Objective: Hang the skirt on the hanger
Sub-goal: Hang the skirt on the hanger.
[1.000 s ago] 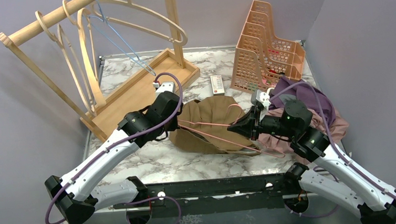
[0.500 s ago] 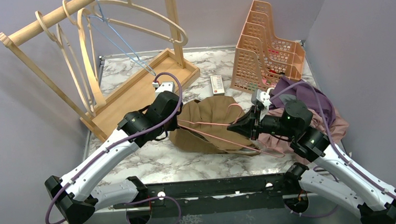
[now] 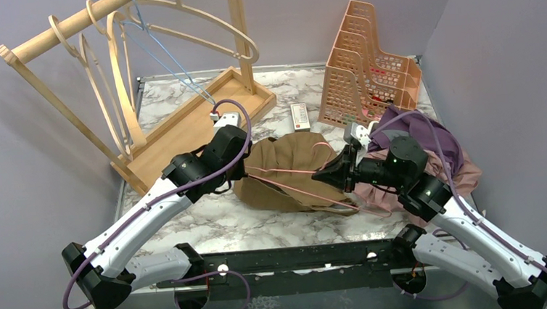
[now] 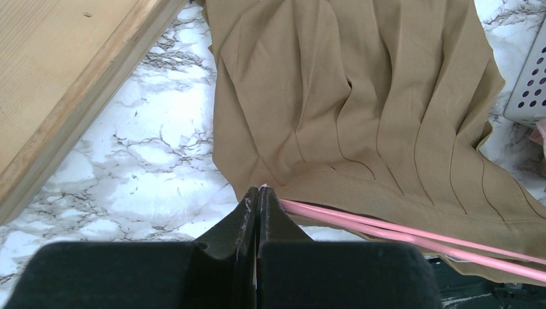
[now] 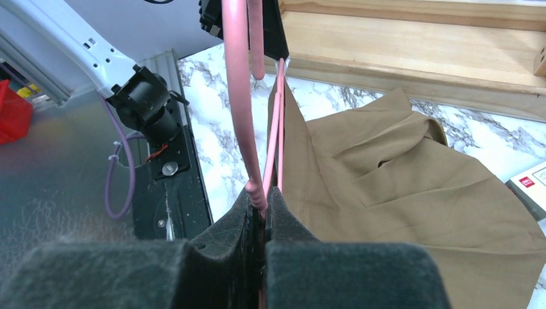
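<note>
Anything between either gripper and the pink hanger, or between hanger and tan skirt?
Nothing visible. The left gripper and right gripper are both shut on the thin pink plastic hanger, whose bars lie directly against the tan pleated fabric skirt on the marble table.

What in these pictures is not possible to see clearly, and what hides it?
1. Left wrist view: whether the left gripper pinches only the pink hanger or also the skirt; its shut fingers cover the contact.
2. Right wrist view: the hanger's upper curve is cut off by the top edge.
3. Top view: print on the small white device is too small to read.
4. Top view: the clothes pile lies partly under the right arm.
</note>
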Available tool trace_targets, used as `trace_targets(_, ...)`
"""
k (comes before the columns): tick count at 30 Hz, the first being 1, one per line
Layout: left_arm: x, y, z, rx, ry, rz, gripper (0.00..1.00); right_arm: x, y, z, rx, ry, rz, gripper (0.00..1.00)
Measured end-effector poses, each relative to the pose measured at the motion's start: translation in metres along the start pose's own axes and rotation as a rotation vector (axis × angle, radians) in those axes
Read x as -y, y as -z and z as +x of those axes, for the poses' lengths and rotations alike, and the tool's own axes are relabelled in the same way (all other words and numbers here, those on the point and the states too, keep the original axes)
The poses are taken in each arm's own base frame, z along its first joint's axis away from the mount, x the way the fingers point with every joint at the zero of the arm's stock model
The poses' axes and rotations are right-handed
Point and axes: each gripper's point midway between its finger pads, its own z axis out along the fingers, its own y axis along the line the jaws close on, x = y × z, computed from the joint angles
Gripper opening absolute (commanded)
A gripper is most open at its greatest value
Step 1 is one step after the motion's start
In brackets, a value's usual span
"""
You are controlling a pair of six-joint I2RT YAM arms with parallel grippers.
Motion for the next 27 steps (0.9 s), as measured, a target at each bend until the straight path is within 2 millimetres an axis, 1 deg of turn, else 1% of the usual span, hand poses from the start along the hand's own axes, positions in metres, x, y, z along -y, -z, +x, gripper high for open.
trace_targets(9, 0.002, 0.0, 0.001, -0.006, 0.0, 0.012, 0.0, 0.001, -0.004, 0.003, -0.012, -0.007, -0.01, 0.01)
trace_targets(15, 0.011, 0.004, -0.002, 0.002, 0.003, 0.076, 0.0, 0.0, -0.005, 0.002, -0.006, -0.004, -0.019, 0.01)
trace_targets(24, 0.025, 0.005, 0.002, -0.019, 0.004, 0.155, 0.0, 0.002, -0.008, 0.002, -0.003, -0.015, -0.018, 0.01)
trace_targets(27, 0.03, 0.007, 0.003, -0.028, 0.005, 0.184, 0.0, 0.003, -0.009, 0.005, 0.005, -0.021, -0.014, 0.01)
